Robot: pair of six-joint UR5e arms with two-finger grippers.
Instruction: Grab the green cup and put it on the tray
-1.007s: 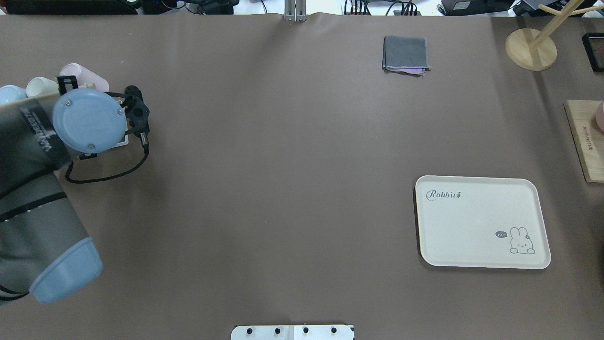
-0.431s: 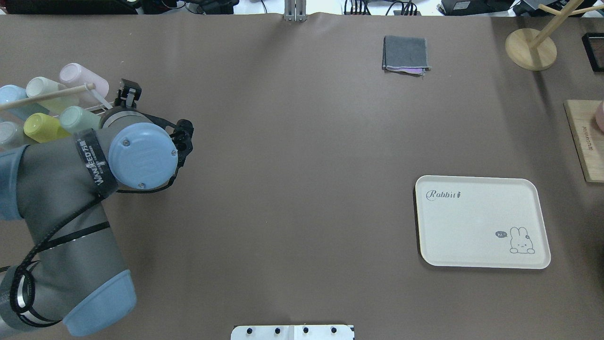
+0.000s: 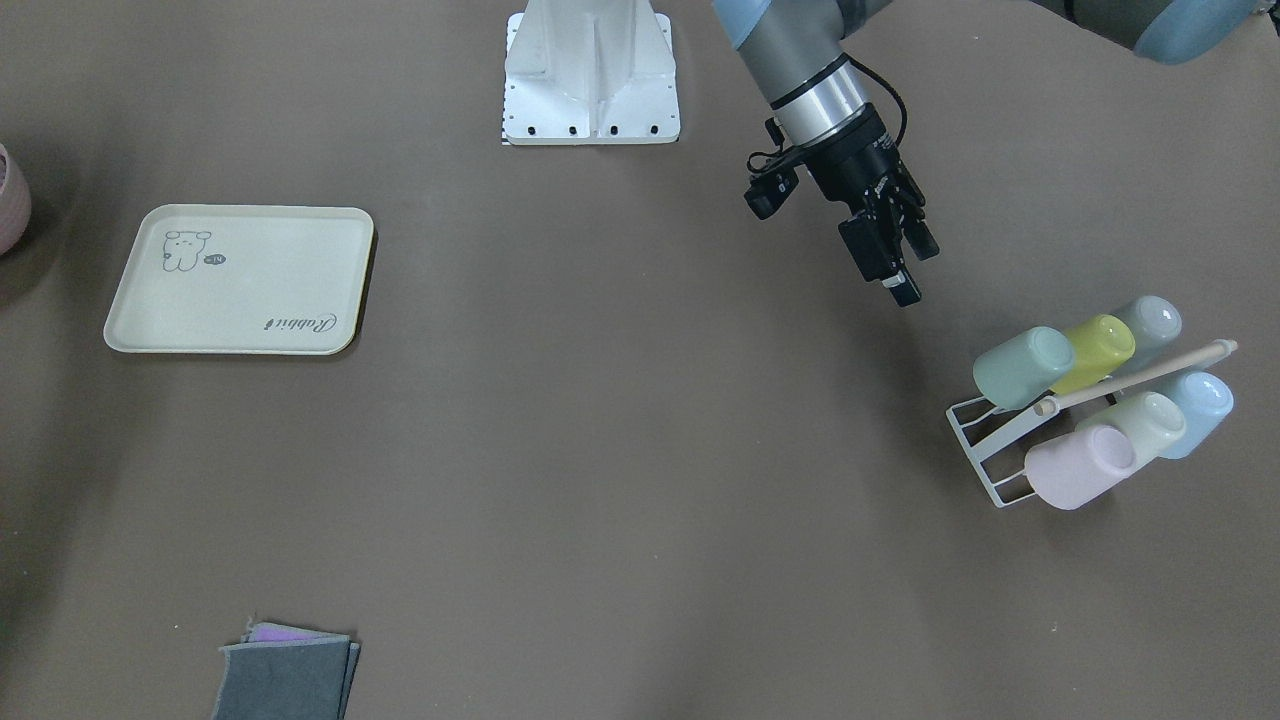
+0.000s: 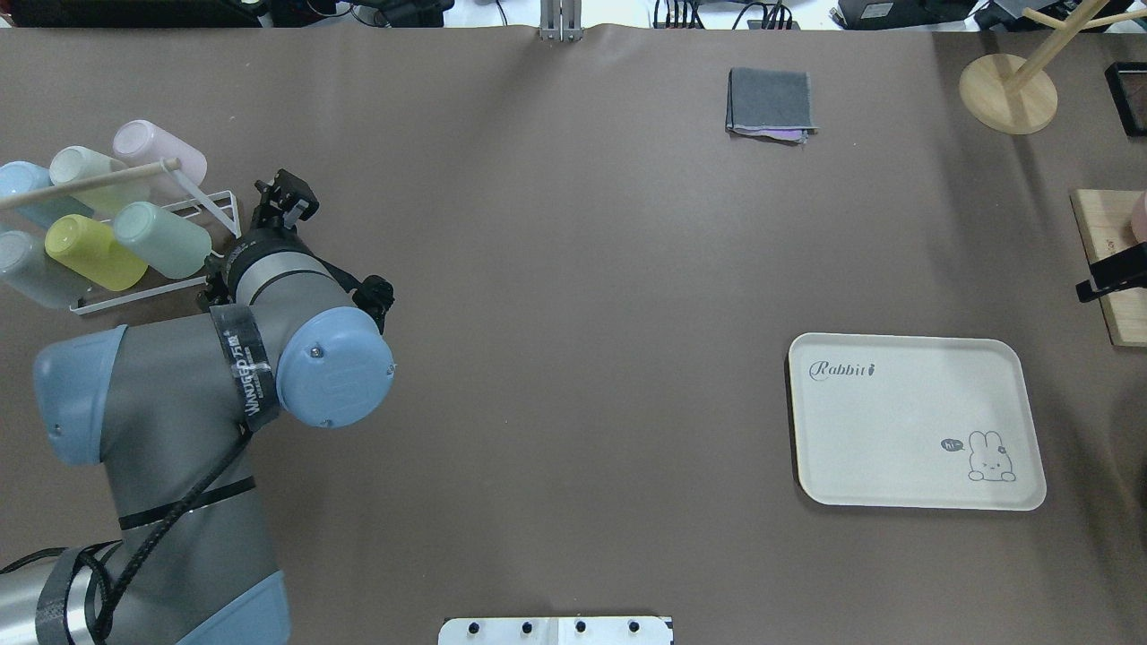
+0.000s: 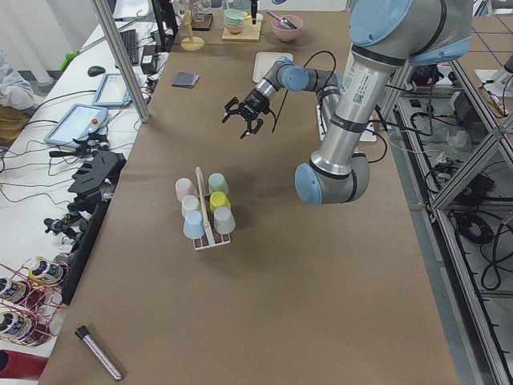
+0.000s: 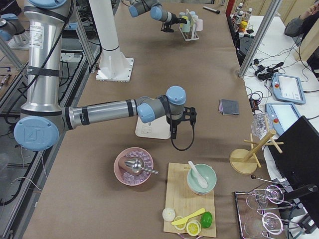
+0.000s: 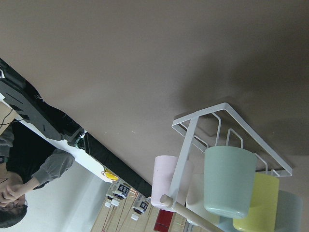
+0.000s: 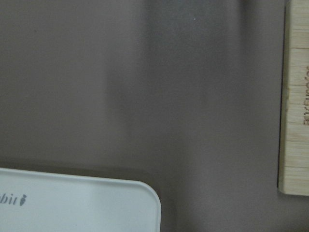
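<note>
The green cup (image 4: 161, 239) is a mint tumbler standing upside down on a white wire rack (image 4: 213, 204) at the table's left; it also shows in the front view (image 3: 1022, 367) and the left wrist view (image 7: 229, 181). My left gripper (image 4: 287, 193) (image 3: 912, 268) hangs open and empty just right of the rack, apart from the cup. The cream tray (image 4: 914, 421) lies empty at the right. My right gripper (image 6: 173, 133) hovers beside the tray's far right corner (image 8: 72, 203); it is open.
The rack also holds a yellow-green cup (image 4: 90, 253), a pale cup (image 4: 85, 170), a pink cup (image 4: 157, 148) and blue ones. A folded grey cloth (image 4: 771, 100), a wooden stand (image 4: 1008, 90) and a wooden board (image 4: 1111, 269) lie at the back and right.
My left arm has swung right and toward the table's middle, off the rack, so the cups now show. A black part of the right arm has come in at the right edge.
</note>
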